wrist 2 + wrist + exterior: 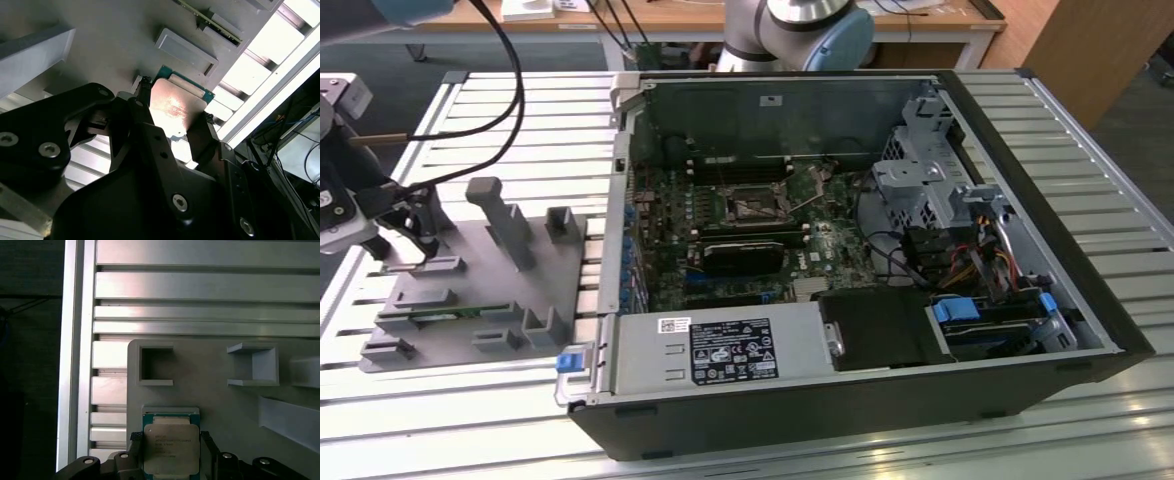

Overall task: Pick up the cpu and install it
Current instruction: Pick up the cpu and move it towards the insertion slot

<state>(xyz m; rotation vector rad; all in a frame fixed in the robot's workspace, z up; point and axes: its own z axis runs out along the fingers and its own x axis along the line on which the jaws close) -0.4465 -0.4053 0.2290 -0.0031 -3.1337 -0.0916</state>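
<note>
Slatted aluminium bench point(1067, 150) carries all items, with a floor and a wooden desk behind it along the upper edge of the exterior view.

Largest item: an open computer case point(881, 410) across the centre and the exterior view's right, lying on its side. Inside it is a green motherboard point(720, 240) with a black-framed square socket point(754, 208) at its centre. A grey power supply point(720, 350) sits at lower centre.

A grey fixture tray point(474, 285) with upright pegs lies on the bench at the exterior view's left, just beside the case.

The pincer point(398, 240) is at the far left of the exterior view, over the tray's outer end.

In both wrist views the cpu point(171, 452) sits at a shallow seat of the tray, metal top facing up. The pincer's black fingers point(141, 107) bear on two opposite edges of the cpu, closed upon it. Whether the cpu is lifted clear of the seat cannot be told.
</note>
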